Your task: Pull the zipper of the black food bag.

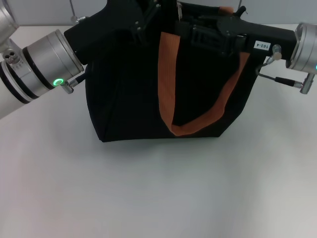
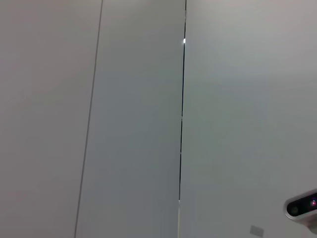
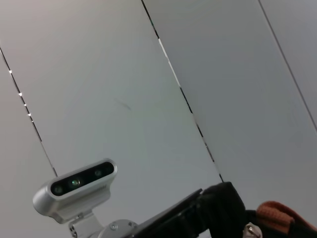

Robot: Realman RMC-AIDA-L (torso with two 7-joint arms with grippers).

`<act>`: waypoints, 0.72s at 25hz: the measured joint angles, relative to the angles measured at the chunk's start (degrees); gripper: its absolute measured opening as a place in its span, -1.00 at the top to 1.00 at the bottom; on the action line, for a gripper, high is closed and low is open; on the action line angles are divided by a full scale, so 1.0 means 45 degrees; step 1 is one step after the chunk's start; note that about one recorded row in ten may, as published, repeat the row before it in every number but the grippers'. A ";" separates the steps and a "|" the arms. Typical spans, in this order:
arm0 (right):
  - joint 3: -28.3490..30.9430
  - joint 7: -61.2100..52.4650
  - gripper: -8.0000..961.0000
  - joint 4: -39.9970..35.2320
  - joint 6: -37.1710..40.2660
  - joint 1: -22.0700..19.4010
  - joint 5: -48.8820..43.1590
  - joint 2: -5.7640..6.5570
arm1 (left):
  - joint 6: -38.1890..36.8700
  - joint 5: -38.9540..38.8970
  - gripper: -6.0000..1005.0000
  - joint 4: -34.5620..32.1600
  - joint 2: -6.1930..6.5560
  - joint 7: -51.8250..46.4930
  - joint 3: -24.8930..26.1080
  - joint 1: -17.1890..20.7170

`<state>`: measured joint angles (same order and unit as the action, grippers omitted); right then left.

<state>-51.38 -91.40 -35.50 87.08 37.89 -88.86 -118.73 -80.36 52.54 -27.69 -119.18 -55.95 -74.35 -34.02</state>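
Note:
The black food bag point(image 1: 129, 99) stands upright in the middle of the white table, one orange-brown handle point(image 1: 171, 79) hanging down its front. A second handle point(image 1: 226, 9) pokes up at the top right. My left gripper point(image 1: 145, 17) reaches in from the left over the bag's top edge. My right gripper point(image 1: 194, 26) comes in from the right and meets it there. The zipper is hidden among the black parts in the head view. In the right wrist view a small silver piece point(image 3: 252, 230) sits beside an orange handle point(image 3: 277, 216); I cannot tell whether it is the zipper.
The white table point(image 1: 158, 188) spreads out in front of the bag. Grey wall panels point(image 2: 138, 119) fill both wrist views. The left arm's wrist camera point(image 3: 75, 190) shows in the right wrist view, and the right arm's wrist camera point(image 2: 302, 206) shows in the left one.

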 joint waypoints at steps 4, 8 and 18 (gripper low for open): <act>0.0060 -0.0390 0.33 0.0103 0.0001 0.0124 0.0000 0.0020 | 0.0109 -0.0002 0.89 0.0010 0.0000 0.0016 0.0000 -0.0022; 0.0001 -0.1525 0.34 0.0207 0.0003 0.0342 -0.0008 0.0187 | 0.0122 -0.0003 0.89 0.0018 0.0000 0.0030 0.0000 -0.0022; -0.0010 -0.2651 0.36 0.0766 0.0100 0.0634 -0.0018 0.0423 | 0.0126 -0.0004 0.89 0.0046 0.0000 0.0228 -0.0033 0.0012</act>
<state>-51.43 -103.33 -32.05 87.53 40.74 -88.94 -116.83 -79.79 52.53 -27.48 -119.18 -54.93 -74.50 -33.96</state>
